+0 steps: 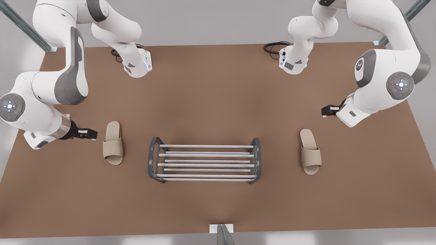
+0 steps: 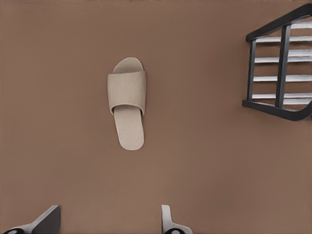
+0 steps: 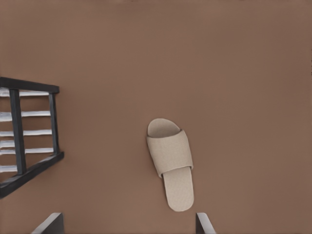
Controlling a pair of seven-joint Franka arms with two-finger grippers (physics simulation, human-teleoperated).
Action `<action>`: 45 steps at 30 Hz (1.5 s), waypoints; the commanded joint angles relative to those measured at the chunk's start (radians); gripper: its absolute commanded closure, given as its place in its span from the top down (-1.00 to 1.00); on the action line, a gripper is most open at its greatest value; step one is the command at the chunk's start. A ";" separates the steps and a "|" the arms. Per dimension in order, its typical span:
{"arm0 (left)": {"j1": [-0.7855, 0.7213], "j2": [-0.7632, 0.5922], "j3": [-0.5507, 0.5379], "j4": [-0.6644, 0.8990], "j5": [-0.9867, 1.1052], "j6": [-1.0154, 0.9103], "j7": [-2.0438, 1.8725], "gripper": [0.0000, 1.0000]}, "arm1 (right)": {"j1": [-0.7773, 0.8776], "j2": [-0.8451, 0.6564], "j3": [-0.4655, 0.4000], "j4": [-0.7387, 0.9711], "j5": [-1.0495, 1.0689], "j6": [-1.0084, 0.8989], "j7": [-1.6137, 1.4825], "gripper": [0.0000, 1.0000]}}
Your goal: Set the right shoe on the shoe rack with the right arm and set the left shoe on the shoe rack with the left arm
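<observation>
The shoe rack stands mid-table, dark arched ends joined by silver bars, with nothing on it. A beige slipper lies flat at the front view's right, and the left wrist view looks down on this slipper with the rack's end beside it. My left gripper hovers open, apart from that slipper. A second beige slipper lies at the front view's left, beside the rack's other end. My right gripper hangs open just off it, holding nothing.
The brown table has bare surface around both slippers and behind the rack. The two arm bases with black cables stand at the far edge. A small white bracket sits at the near edge.
</observation>
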 commanded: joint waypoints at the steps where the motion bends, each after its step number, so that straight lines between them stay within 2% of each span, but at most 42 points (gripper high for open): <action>1: 0.001 0.006 0.000 0.004 0.001 0.031 -0.054 1.00 | 0.000 -0.001 0.000 0.000 0.000 0.090 0.058 1.00; 3: 0.004 0.040 0.009 -0.008 0.005 -0.021 -0.048 1.00 | 0.000 -0.001 0.000 0.000 0.000 0.090 0.058 1.00; 4: 0.011 0.040 0.060 -0.041 -0.020 -0.020 -0.022 1.00 | 0.000 -0.001 0.000 0.000 0.000 0.090 0.058 1.00; 5: 0.010 0.007 0.260 -0.238 -0.285 0.135 0.241 1.00 | 0.000 -0.001 0.000 0.000 0.000 0.090 0.058 1.00; 6: 0.007 -0.027 0.301 -0.402 -0.363 0.318 0.317 1.00 | 0.000 -0.001 0.000 0.000 0.000 0.090 0.058 1.00; 7: 0.002 -0.050 0.305 -0.580 -0.457 0.584 0.397 1.00 | 0.000 -0.001 0.000 0.000 0.000 0.090 0.058 1.00; 8: 0.001 -0.052 0.305 -0.750 -0.635 0.878 0.593 1.00 | 0.000 -0.001 0.000 0.000 0.000 0.090 0.058 1.00; 9: -0.004 -0.052 0.291 -0.841 -0.777 1.081 0.731 1.00 | 0.000 -0.001 0.000 0.000 0.000 0.090 0.058 1.00; 10: -0.010 -0.049 0.233 -0.900 -0.974 1.299 0.856 1.00 | 0.000 -0.001 0.000 0.000 0.000 0.090 0.058 1.00; 11: -0.010 -0.039 0.158 -0.906 -1.280 1.422 1.021 1.00 | 0.000 -0.001 0.000 0.000 0.000 0.090 0.058 1.00; 12: -0.007 -0.020 0.163 -0.907 -1.579 1.378 1.367 1.00 | 0.000 -0.001 0.000 0.000 0.000 0.090 0.058 1.00; 13: -0.004 -0.010 0.163 -0.910 -1.995 1.335 1.717 1.00 | 0.000 -0.001 0.000 0.000 0.000 0.090 0.058 1.00; 15: 0.004 -0.020 0.288 -1.004 -2.137 1.145 2.009 1.00 | 0.000 -0.001 0.000 0.000 0.000 0.090 0.058 1.00; 16: 0.004 -0.021 0.293 -1.029 -2.376 1.125 2.227 1.00 | 0.000 -0.001 0.000 0.000 0.000 0.090 0.058 1.00; 18: 0.004 -0.010 0.294 -1.082 -2.594 0.978 2.437 1.00 | 0.000 -0.001 0.000 0.000 0.000 0.090 0.058 1.00; 21: 0.004 0.042 0.291 -1.122 -2.750 0.812 2.580 1.00 | 0.000 -0.001 0.000 0.000 0.000 0.090 0.058 1.00; 23: 0.004 0.043 0.287 -1.121 -2.793 0.777 2.604 1.00 | 0.000 -0.001 0.000 0.000 0.000 0.090 0.058 1.00; 27: 0.004 0.051 0.275 -1.122 -2.836 0.778 2.608 1.00 | 0.000 -0.001 0.000 0.000 0.000 0.090 0.058 1.00; 29: 0.002 0.062 0.215 -1.122 -2.967 0.777 2.594 1.00 | 0.000 -0.001 0.002 0.000 0.000 0.090 0.058 1.00; 35: 0.002 0.123 0.187 -1.093 -3.007 0.778 2.384 1.00 | 0.000 0.002 0.000 0.000 0.003 0.091 0.051 1.00; 37: -0.004 0.123 0.164 -1.091 -3.048 0.792 2.341 1.00 | 0.002 0.052 0.008 -0.003 0.014 0.167 0.046 1.00; 40: -0.012 0.126 0.147 -1.075 -3.047 0.809 2.221 1.00 | 0.005 0.002 0.068 -0.003 -0.003 0.088 -0.014 1.00; 41: -0.010 0.134 0.147 -1.061 -3.045 0.818 2.210 1.00 | 0.087 -0.056 0.066 -0.127 -0.162 0.228 -0.029 1.00; 45: -0.010 0.171 0.146 -1.012 -3.047 0.821 2.170 1.00 | 0.080 -0.197 0.063 -0.498 -0.387 0.688 -0.285 1.00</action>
